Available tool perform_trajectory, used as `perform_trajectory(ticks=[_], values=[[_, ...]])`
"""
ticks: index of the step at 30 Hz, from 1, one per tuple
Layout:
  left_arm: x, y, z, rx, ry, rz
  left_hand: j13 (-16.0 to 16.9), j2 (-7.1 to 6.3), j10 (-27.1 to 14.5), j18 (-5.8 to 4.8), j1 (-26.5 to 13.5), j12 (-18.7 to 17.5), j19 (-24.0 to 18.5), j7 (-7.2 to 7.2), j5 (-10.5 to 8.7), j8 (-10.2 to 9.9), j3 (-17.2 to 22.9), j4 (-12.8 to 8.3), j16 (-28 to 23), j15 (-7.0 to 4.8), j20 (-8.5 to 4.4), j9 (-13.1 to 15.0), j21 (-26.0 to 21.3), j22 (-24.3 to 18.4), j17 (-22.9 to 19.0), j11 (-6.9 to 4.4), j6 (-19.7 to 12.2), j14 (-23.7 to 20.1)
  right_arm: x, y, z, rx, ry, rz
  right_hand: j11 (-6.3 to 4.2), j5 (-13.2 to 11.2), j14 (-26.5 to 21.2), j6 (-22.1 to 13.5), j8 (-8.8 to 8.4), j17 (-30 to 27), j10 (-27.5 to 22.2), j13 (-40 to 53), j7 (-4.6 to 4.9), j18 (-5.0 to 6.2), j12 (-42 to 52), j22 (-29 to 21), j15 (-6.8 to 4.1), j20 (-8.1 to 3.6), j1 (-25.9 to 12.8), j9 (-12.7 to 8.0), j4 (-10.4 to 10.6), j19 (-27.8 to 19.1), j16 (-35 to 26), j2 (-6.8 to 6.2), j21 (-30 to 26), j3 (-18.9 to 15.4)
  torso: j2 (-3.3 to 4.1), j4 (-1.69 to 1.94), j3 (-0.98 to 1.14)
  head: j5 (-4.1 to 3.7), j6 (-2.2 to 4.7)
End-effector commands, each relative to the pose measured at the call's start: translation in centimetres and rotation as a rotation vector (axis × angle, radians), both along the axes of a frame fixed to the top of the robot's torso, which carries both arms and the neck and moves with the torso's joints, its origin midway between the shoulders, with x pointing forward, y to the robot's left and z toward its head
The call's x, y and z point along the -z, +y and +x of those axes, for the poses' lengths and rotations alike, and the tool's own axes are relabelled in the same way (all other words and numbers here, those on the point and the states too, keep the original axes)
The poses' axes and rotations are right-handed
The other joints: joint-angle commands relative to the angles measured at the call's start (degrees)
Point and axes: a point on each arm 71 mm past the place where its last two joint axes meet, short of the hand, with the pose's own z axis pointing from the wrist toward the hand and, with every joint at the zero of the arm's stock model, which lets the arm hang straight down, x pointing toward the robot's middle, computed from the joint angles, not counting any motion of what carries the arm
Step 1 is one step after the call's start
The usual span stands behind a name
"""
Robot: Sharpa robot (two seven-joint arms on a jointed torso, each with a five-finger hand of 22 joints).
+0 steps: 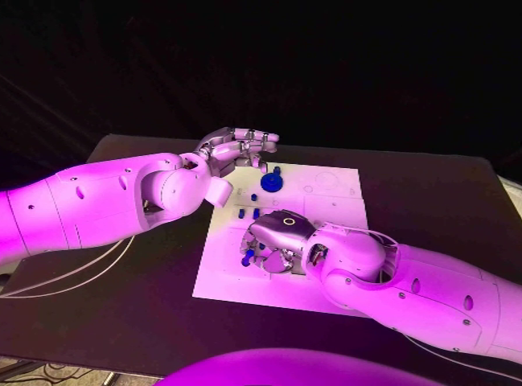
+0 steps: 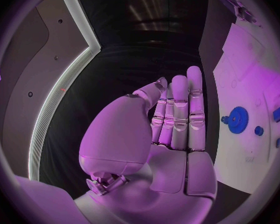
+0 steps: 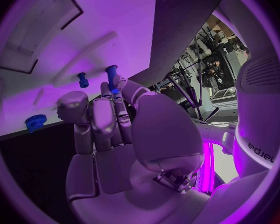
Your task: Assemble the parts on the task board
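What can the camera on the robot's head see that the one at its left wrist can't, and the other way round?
Only the head view takes in the right hand low over the task board and the black table around it. Only the left wrist view gives the left hand from behind, its fingers straight, together and holding nothing. Both show the white board with the blue gear standing on it.

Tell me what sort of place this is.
Probably a robotics lab or test cell. A white task board with small blue parts, such as a blue gear, lies on a black table against a dark backdrop, and the right wrist view shows cluttered equipment behind.
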Motion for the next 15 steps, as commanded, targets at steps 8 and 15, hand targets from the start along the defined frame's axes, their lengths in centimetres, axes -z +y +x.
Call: perform_trajectory(ticks=[8,15], values=[[-0.11,-0.24,-0.04,0.017,-0.009,-0.007,-0.1,0.11,-0.5,0.59,-0.4,0.1,-0.1,-0.07,0.21,0.2,-0.2,-0.2,0.3,0.11,0.31,-0.1,0.2,0.1,-0.1,-0.05,-0.5,-0.2,0.14,0.09,0.04,0.011,-0.014,-0.023,-1.77,0.1,1.7,0.5,0.17,0.0,2.1,0.1,0.00,-0.68,0.2,0.0,-0.31,-0.15,0.4,0.1,0.1,0.4,0.3,0.19,0.2,0.2,-0.01,-0.05,-0.04,0.06,-0.01],[-0.12,-0.29,-0.05,0.015,-0.008,-0.006,-0.1,0.13,-0.5,0.59,-0.4,0.1,-0.2,-0.07,0.21,0.3,-0.1,-0.2,0.3,0.11,0.31,-0.1,0.2,0.1,-0.1,-0.05,-0.5,-0.2,0.42,0.48,0.01,0.004,0.001,-0.037,-1.46,0.5,1.4,-0.6,-0.47,-0.9,1.0,-0.2,0.20,-0.56,-0.9,-0.9,-0.09,0.02,-1.3,-0.2,0.7,-0.1,-0.4,-0.66,-0.2,-0.5,0.03,0.04,-0.08,-0.05,0.18]])
